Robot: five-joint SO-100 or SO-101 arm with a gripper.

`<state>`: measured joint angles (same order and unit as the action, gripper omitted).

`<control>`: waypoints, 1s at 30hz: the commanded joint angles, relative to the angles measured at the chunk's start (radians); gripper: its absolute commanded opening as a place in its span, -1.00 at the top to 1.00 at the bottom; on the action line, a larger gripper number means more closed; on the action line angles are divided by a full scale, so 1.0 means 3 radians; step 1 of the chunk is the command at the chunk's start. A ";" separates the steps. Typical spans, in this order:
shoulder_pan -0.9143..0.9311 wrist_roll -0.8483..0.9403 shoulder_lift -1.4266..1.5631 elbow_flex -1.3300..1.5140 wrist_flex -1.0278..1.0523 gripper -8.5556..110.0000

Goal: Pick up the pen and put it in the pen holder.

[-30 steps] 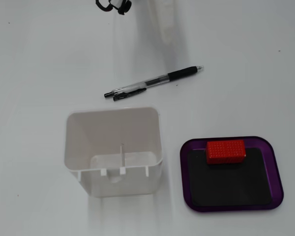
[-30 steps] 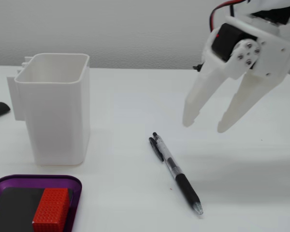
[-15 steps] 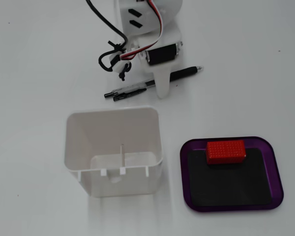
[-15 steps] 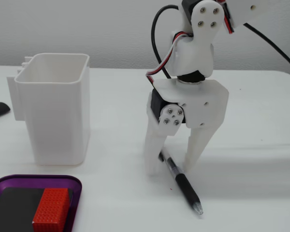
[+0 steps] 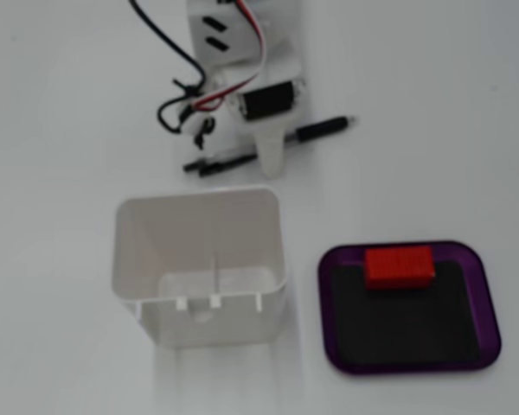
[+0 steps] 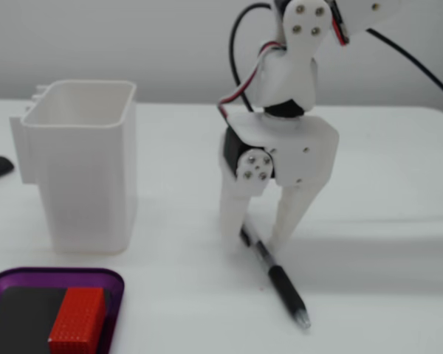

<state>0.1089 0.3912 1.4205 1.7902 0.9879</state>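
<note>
While the purple tray (image 6: 29,276) with its red block (image 6: 77,318) sits nearest in a fixed view, we see the black pen (image 6: 280,284) lying flat on the white table (image 6: 399,221) beyond it. Our gripper (image 6: 260,240) stands spread, straddling the pen's middle. Left of it stands the white pen holder (image 6: 81,169).
</note>
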 commanded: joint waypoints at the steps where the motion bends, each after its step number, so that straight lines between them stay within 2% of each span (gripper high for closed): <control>1: 0.0036 0.0036 -0.0020 0.0005 -0.0026 0.80; 3: 0.0036 0.0031 -0.0020 0.0005 -0.0026 0.86; 10: 0.0020 0.0031 0.0031 0.0010 0.0026 0.87; 13: 0.0026 0.0046 0.0194 -0.0036 0.0302 0.87; 21: 0.0020 0.0082 0.1938 -0.0046 0.0997 0.87; 28: 0.0251 0.0854 0.3186 -0.0230 0.1079 0.87; 30: 0.0419 0.1135 0.3308 -0.0210 0.0741 0.87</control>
<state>0.1902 0.6581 2.3255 1.7625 1.3008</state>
